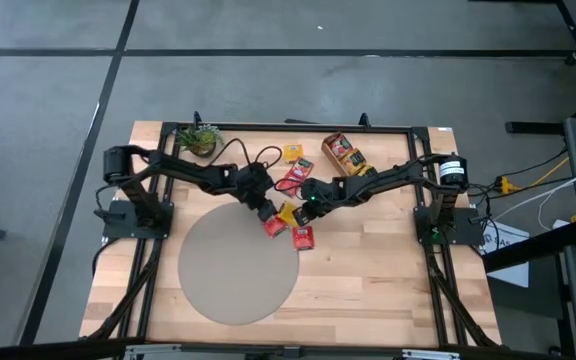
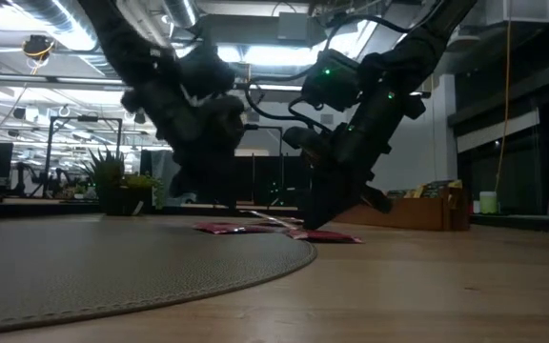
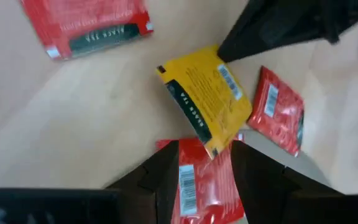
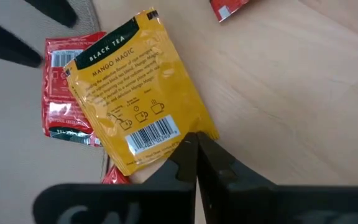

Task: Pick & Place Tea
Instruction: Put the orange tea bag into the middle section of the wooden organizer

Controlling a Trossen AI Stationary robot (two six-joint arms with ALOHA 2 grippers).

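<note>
Tea sachets lie scattered mid-table, at the far edge of the round grey mat (image 1: 236, 268) and on the bare wood beyond it.

Plant (image 1: 200, 140) stands at the far left corner of the table (image 1: 368, 290).

Left gripper (image 1: 266, 212) is low over the mat's far edge. Its fingers (image 3: 160, 180) are parted, straddling a red sachet (image 3: 201, 186) that lies flat between them. Whether they touch it, cannot tell.

Yellow sachet (image 4: 135, 93) sits just beside, between the two grippers, overlapping that red sachet at one corner. Printed "Black Tea, Mango Magic".

Right gripper (image 4: 196, 163) is at the yellow sachet's barcode corner, jaws closed to a thin line, apparently pinching the paper's edge. Low view shows this gripper (image 2: 317, 214) angled down to table level.

Second red sachet (image 1: 302, 237) lies on the wood just right of the mat's rim, near side of the right gripper.

More tea farther back: red sachet (image 1: 296, 174) and orange one (image 1: 292, 152) behind the grippers, apart from the cluster.

Tray (image 1: 344, 153), brown, lies toward the far right with sachets in it, tilted relative to the table edge.
</note>
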